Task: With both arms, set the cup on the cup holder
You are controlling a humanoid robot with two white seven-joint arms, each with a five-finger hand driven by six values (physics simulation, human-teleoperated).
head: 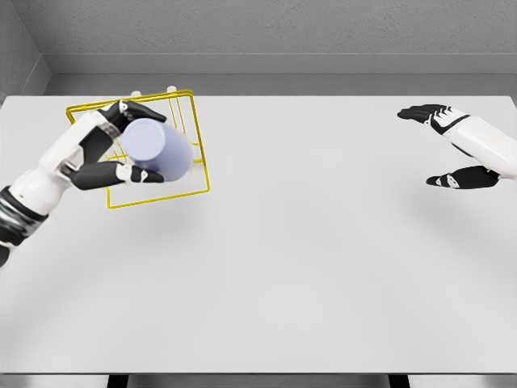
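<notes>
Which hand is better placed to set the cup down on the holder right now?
Left. The left hand already grips the cup right over the yellow wire cup holder; the right hand hangs open, far across the table.

On my view the cup holder [153,191] sits at the far left of the counter [291,267], and the cup [155,150] lies tilted over it, gripped by the left hand [109,149]. The right hand [452,145] hangs over the counter's far right, well apart from both.
</notes>
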